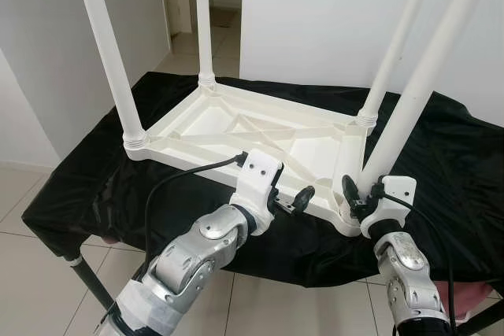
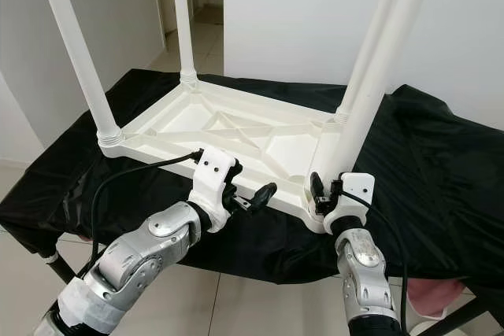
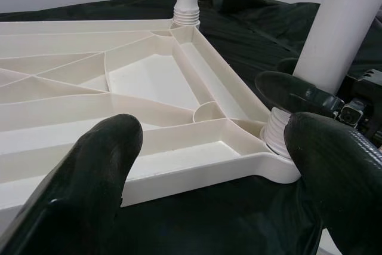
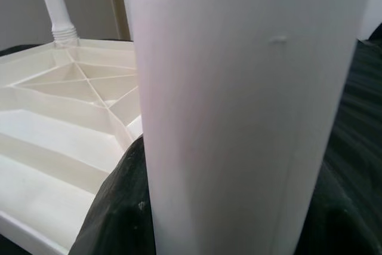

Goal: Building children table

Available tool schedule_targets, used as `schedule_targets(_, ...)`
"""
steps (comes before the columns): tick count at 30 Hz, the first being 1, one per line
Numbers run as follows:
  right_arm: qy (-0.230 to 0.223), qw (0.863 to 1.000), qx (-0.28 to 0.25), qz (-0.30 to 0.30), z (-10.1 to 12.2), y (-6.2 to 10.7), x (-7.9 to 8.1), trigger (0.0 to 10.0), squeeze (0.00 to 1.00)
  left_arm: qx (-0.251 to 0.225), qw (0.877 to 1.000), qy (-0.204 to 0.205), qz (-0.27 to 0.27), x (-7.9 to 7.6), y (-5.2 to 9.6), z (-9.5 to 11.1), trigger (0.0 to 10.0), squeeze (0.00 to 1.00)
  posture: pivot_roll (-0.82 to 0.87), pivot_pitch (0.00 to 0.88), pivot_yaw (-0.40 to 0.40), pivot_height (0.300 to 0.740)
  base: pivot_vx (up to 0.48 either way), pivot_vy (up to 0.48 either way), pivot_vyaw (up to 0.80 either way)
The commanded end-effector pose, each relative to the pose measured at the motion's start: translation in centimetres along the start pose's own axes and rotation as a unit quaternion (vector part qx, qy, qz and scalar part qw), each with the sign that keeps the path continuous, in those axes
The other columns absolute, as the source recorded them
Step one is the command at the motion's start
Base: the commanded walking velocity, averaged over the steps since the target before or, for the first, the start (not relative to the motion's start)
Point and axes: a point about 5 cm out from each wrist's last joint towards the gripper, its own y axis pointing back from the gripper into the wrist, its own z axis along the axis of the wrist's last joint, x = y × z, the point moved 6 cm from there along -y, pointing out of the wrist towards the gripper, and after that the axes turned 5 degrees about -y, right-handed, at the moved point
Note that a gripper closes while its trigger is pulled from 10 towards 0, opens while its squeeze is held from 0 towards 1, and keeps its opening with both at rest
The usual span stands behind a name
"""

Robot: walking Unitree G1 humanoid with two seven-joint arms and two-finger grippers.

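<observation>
The right gripper (image 1: 356, 194) is clamped around the near right leg (image 1: 417, 84) of the table, low down, just above the ribbed collar where the leg screws into the corner. In the right wrist view that leg (image 4: 239, 111) stands hard against the camera, with a black finger (image 4: 119, 207) pressed to its side. The leg rises steeply from the gripper and leans a little away from upright.

The left gripper (image 1: 299, 198) hovers to the left of the right one, its fingers spread apart and holding nothing, just at the near edge of the tabletop (image 1: 260, 135). From the left wrist view, one finger (image 3: 89, 183) sits over the rim and the other finger (image 3: 340, 171) lies close to the leg's collar.

The tabletop lies upside down beyond both grippers, its ribbed underside facing up. Three more legs stand in its other corners: the far right leg (image 1: 398, 45), the far left leg (image 1: 203, 21) and the near left leg (image 1: 106, 49).

Under the table a black cloth (image 1: 94, 186) covers a stand. Beyond it are white walls (image 1: 331, 13) and a tiled floor (image 1: 31, 273).
</observation>
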Motion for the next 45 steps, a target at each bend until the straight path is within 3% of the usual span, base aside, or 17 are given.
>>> schedule_targets(1,-0.041,0.993,0.113,-0.016,-6.0,1.9,-0.1,10.0,0.00,-0.007,0.996,-0.005,-0.085,-1.9,0.1,0.5,10.0,0.00,0.00,0.131,0.006,0.740,0.000,0.000,0.00)
schedule_targets(5,-0.028,0.994,0.109,-0.006,-6.0,2.1,0.3,10.0,0.00,-0.008,0.996,-0.005,-0.085,-2.0,0.1,0.5,10.0,0.00,0.00,0.131,0.006,0.740,0.000,0.000,0.00)
schedule_targets(9,0.010,0.995,0.081,0.049,-5.6,2.8,2.1,10.0,0.00,-0.008,0.996,-0.004,-0.084,-1.9,0.1,0.6,10.0,0.00,0.00,0.132,0.006,0.740,0.000,0.000,0.00)
schedule_targets(22,0.030,0.993,0.082,0.085,-7.0,4.4,3.1,10.0,0.00,-0.008,0.996,-0.004,-0.084,-1.8,0.2,0.7,10.0,0.00,0.00,0.136,0.010,0.740,0.000,0.000,0.00)
schedule_targets(27,0.029,0.992,0.086,0.086,-6.9,4.1,3.2,10.0,0.00,-0.008,0.996,-0.004,-0.085,-1.8,0.1,0.7,10.0,0.00,0.00,0.136,0.012,0.740,0.000,0.000,0.00)
schedule_targets(28,0.029,0.991,0.108,0.075,-7.2,3.8,2.8,10.0,0.00,-0.009,0.996,-0.005,-0.085,-1.9,0.1,0.8,10.0,0.00,0.00,0.138,0.013,0.740,0.000,0.000,0.00)
schedule_targets(35,0.034,0.988,0.136,0.070,-6.9,2.5,2.9,10.0,0.00,-0.010,0.996,-0.005,-0.084,-1.8,0.1,0.9,10.0,0.00,0.00,0.135,0.011,0.740,0.000,0.000,0.00)
schedule_targets(45,0.038,0.988,0.127,0.078,-6.3,2.1,3.5,10.0,0.00,-0.012,0.997,-0.005,-0.081,-1.8,0.1,1.0,10.0,0.00,0.01,0.135,0.004,0.740,0.000,0.000,0.00)
